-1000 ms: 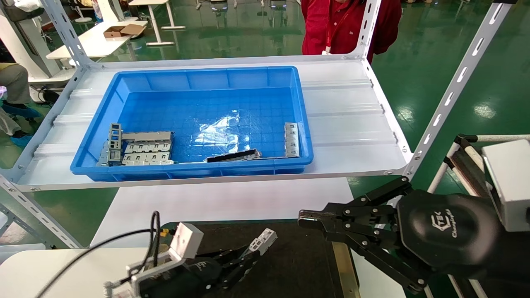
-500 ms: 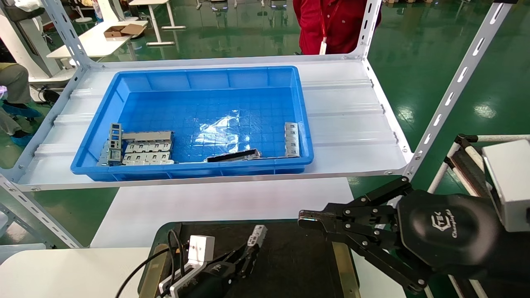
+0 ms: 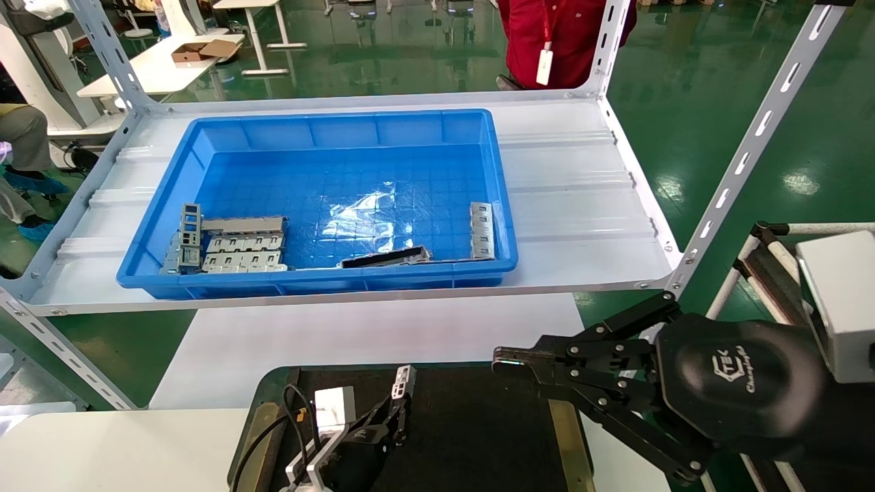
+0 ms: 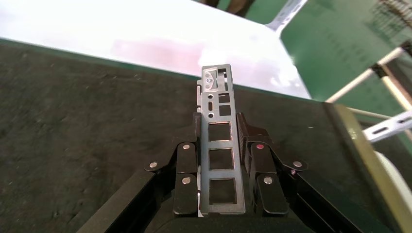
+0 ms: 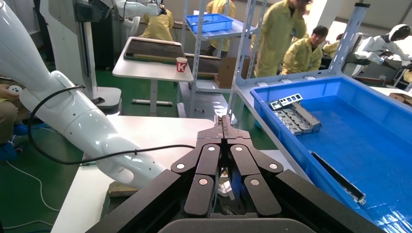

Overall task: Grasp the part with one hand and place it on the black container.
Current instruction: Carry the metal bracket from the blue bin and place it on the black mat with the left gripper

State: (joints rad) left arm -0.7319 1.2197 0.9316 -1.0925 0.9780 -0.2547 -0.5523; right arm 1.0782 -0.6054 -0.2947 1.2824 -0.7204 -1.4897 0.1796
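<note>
The part (image 4: 217, 155), a narrow silver-grey metal bracket with a row of square cut-outs, was pinched along its two long edges by the jaws of the left gripper (image 3: 396, 410) above the black container (image 3: 478, 437), its free end pointing away from the wrist. In the left wrist view the bracket stood out between the black jointed fingers (image 4: 186, 177), with the container's matte dark surface spread beneath it; whether the bracket touched that surface could not be told.

Farther back, on the white shelf (image 3: 574, 198), the blue bin (image 3: 328, 130) held a stack of grey metal plates (image 3: 239, 249) in its near left corner, a long dark strip (image 3: 386, 257) against its near wall and another small bracket (image 3: 481, 230) near its right wall.

To the right, the right gripper (image 3: 509, 362), marked with a logo on its black body, hung beside the container's far right corner, its jaws pressed together and holding nothing. A brass-coloured strip (image 3: 564, 437) ran along the container's right side below it. A person in red (image 3: 547, 41) stood behind the shelf.
</note>
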